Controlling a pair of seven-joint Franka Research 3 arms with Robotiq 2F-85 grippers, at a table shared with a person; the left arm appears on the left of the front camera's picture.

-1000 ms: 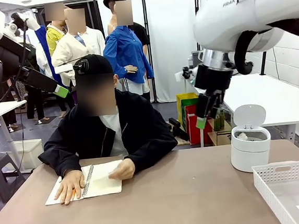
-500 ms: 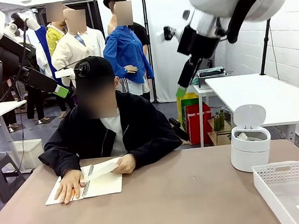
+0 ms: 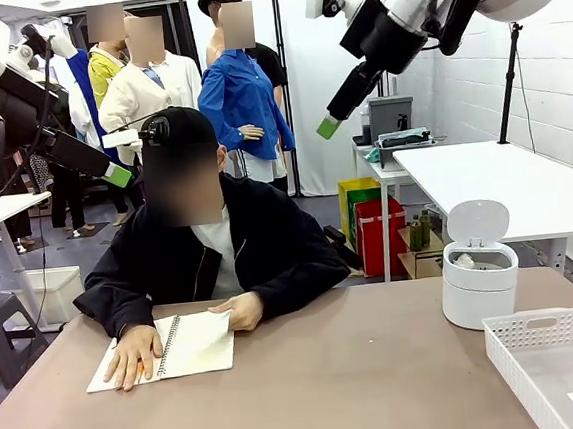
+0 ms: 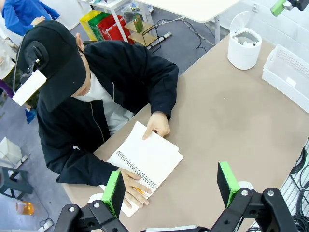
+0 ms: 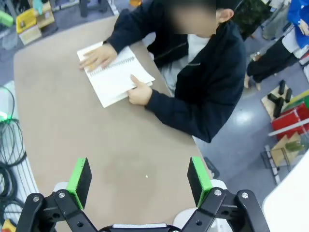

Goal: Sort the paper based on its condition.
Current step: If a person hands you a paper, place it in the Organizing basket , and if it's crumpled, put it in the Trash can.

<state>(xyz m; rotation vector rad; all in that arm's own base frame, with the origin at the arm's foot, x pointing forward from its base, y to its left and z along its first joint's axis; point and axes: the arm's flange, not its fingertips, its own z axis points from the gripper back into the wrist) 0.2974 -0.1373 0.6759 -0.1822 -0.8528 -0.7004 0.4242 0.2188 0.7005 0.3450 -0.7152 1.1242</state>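
Two arms raised high over table (image 3: 380, 367); left fingers (image 4: 114, 192), right fingers (image 5: 79, 182) spread apart.

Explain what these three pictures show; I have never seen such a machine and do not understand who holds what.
Two white robot arms share a table with a person. The wide picture looks across the table from the robot's side. The other two come from cameras on the wrists, looking down past the left gripper and the right gripper, both open and empty. The person rests one hand and the other hand on an open notebook. A white bin, lid up, and a white basket stand at the robot's right.
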